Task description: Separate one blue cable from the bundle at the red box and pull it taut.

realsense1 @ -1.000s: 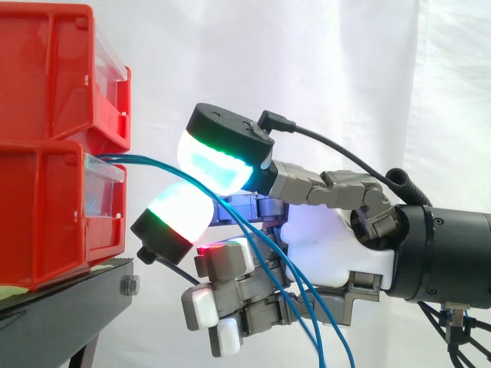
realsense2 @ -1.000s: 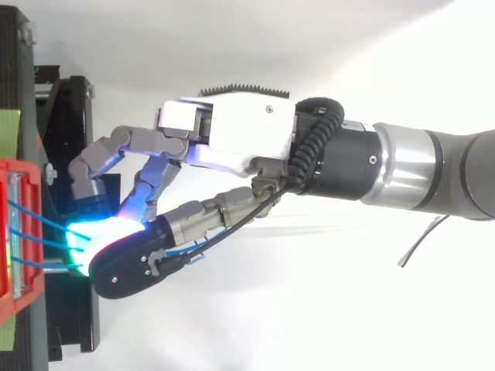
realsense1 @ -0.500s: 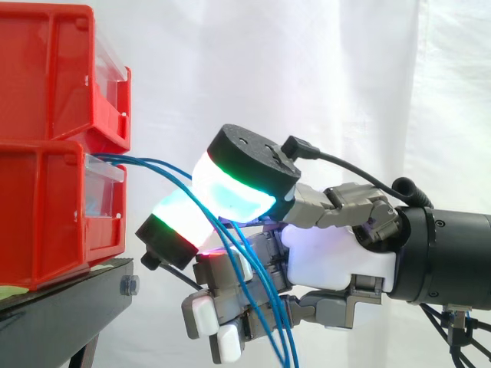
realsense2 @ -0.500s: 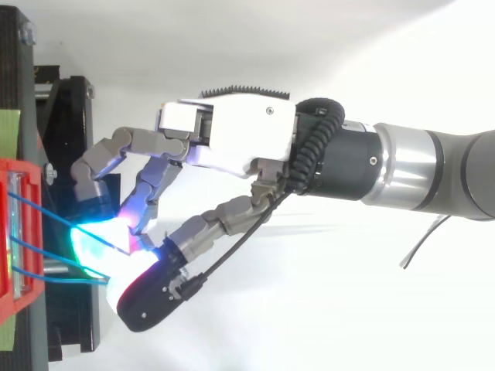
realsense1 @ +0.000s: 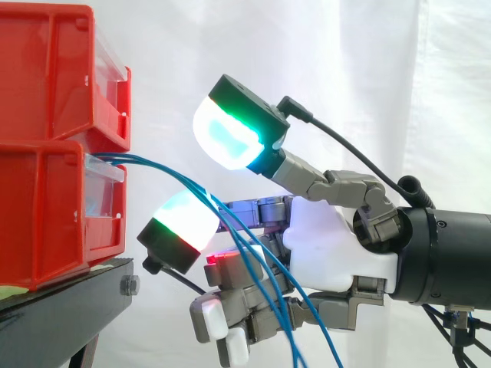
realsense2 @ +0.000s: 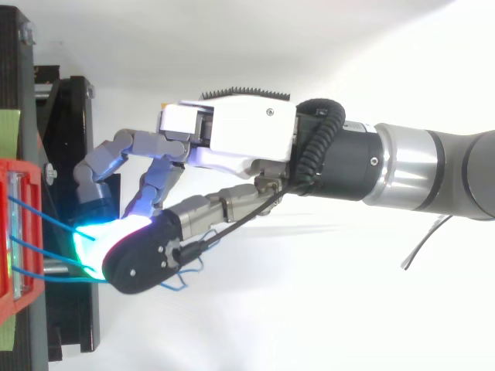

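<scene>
Three blue cables (realsense1: 165,170) leave the front of the lower red box (realsense1: 46,215) and arc right and down across my hand (realsense1: 330,245). The thumb's glowing pad (realsense1: 226,138) stands raised well above them. A bent finger's pad (realsense1: 184,222) lies just under the cables, close to the box. The cables run on past the curled lower fingers (realsense1: 222,322) and off the bottom edge. Nothing is pinched between thumb and finger. From above, the cables (realsense2: 35,228) fan from the box (realsense2: 15,232) to the hand (realsense2: 240,139).
A second red bin (realsense1: 54,69) is stacked on the lower box. Both rest on a black stand (realsense1: 69,307) at the left. A white curtain hangs behind. The arm (realsense2: 433,170) comes in from the right.
The thumb has lifted up off the cables and away from the finger below. Seen from above, it has swung back over the finger. The cables now hang spread apart.
</scene>
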Controlling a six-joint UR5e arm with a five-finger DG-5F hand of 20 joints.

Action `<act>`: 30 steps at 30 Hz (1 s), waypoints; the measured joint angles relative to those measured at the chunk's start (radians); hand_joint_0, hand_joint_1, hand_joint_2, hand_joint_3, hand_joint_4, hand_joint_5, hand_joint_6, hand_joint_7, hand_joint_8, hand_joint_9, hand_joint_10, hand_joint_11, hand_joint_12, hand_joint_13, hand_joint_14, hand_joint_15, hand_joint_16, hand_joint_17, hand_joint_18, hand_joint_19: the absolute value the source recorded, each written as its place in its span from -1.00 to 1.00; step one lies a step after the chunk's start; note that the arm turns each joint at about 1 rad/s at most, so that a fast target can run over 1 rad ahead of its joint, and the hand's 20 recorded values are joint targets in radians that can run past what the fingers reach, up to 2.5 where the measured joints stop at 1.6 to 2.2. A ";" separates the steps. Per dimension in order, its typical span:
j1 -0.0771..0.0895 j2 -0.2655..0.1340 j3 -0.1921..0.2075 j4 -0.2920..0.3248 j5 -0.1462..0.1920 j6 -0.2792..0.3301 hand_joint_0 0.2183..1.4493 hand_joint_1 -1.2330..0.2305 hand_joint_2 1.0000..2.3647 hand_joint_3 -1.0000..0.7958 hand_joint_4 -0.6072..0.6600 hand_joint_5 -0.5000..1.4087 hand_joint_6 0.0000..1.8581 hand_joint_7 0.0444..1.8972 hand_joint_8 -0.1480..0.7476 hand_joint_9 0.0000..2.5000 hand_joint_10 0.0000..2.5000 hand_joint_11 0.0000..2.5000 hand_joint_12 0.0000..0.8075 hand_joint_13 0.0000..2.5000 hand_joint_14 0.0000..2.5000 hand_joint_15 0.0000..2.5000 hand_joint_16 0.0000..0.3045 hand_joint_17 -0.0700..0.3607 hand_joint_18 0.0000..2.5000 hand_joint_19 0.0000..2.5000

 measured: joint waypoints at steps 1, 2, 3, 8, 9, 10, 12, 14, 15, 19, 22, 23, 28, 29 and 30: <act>0.000 0.000 0.000 -0.004 -0.001 0.000 -0.40 0.13 -1.00 -0.44 0.12 -0.63 -0.06 0.19 0.01 0.01 -0.98 -0.09 -0.04 -0.15 -0.98 -0.40 -0.64 -0.11 -0.31 -0.28; 0.000 0.000 0.000 -0.010 -0.001 0.001 -0.35 0.05 -1.00 -0.44 0.12 -0.63 -0.06 0.21 0.01 0.01 -0.98 -0.08 -0.04 -0.15 -0.98 -0.39 -0.65 -0.11 -0.32 -0.27; 0.000 0.000 0.001 -0.014 -0.001 0.001 -0.35 0.01 -1.00 -0.43 0.11 -0.63 -0.06 0.21 0.01 0.01 -0.98 -0.08 -0.04 -0.15 -0.98 -0.39 -0.65 -0.11 -0.32 -0.27; 0.000 0.010 0.001 -0.037 0.002 -0.001 -0.38 -0.21 -0.98 -0.19 0.14 -0.64 -0.06 0.25 0.04 -0.02 -0.98 -0.06 -0.01 -0.16 -0.98 -0.38 -0.64 -0.10 -0.33 -0.27; 0.000 0.013 0.001 -0.043 0.002 -0.004 -0.37 -0.25 -0.98 -0.17 0.14 -0.64 -0.06 0.24 0.04 -0.02 -0.98 -0.06 -0.01 -0.16 -0.98 -0.39 -0.64 -0.10 -0.33 -0.27; 0.000 0.017 0.001 -0.049 0.002 -0.007 -0.36 -0.31 -0.98 -0.15 0.14 -0.64 -0.06 0.25 0.04 -0.03 -0.98 -0.06 -0.01 -0.16 -0.98 -0.39 -0.64 -0.10 -0.33 -0.27; 0.000 0.026 0.001 -0.068 0.003 -0.017 -0.35 -0.37 -0.98 -0.14 0.14 -0.65 -0.05 0.24 0.03 -0.04 -0.98 -0.05 -0.02 -0.17 -0.98 -0.39 -0.63 -0.09 -0.33 -0.28; 0.000 0.033 0.002 -0.087 0.003 -0.027 -0.32 -0.41 -0.98 -0.16 0.12 -0.65 -0.05 0.24 0.02 -0.05 -0.98 -0.05 -0.03 -0.18 -0.98 -0.39 -0.64 -0.10 -0.34 -0.27; 0.000 0.035 0.002 -0.094 0.003 -0.031 -0.31 -0.42 -0.98 -0.17 0.11 -0.66 -0.05 0.24 0.02 -0.06 -0.98 -0.06 -0.02 -0.18 -0.98 -0.39 -0.64 -0.10 -0.34 -0.28; 0.000 0.039 0.001 -0.114 0.003 -0.038 -0.24 -0.47 -0.98 -0.25 0.07 -0.66 -0.04 0.24 0.00 -0.08 -0.98 -0.06 -0.04 -0.19 -0.98 -0.39 -0.64 -0.10 -0.34 -0.30; 0.000 0.040 0.001 -0.118 0.004 -0.039 -0.18 -0.51 -0.99 -0.37 0.05 -0.67 -0.03 0.20 -0.01 -0.08 -0.98 -0.06 -0.05 -0.20 -0.98 -0.40 -0.64 -0.11 -0.35 -0.31; 0.000 0.040 0.001 -0.119 0.004 -0.039 -0.16 -0.51 -1.00 -0.41 0.05 -0.67 -0.03 0.20 -0.01 -0.08 -0.98 -0.05 -0.06 -0.20 -0.98 -0.40 -0.64 -0.11 -0.35 -0.31; 0.002 0.042 0.001 -0.120 0.005 -0.040 -0.13 -0.51 -1.00 -0.44 0.04 -0.67 -0.03 0.19 -0.01 -0.09 -0.98 -0.05 -0.06 -0.20 -0.98 -0.40 -0.65 -0.11 -0.35 -0.32; 0.002 0.043 0.001 -0.120 0.005 -0.040 -0.13 -0.51 -1.00 -0.44 0.05 -0.67 -0.03 0.19 -0.01 -0.09 -0.98 -0.06 -0.07 -0.20 -0.98 -0.41 -0.65 -0.11 -0.35 -0.31; 0.002 0.044 0.002 -0.121 0.006 -0.040 -0.13 -0.51 -1.00 -0.44 0.05 -0.67 -0.03 0.19 -0.02 -0.09 -0.98 -0.06 -0.07 -0.20 -0.98 -0.40 -0.65 -0.11 -0.35 -0.31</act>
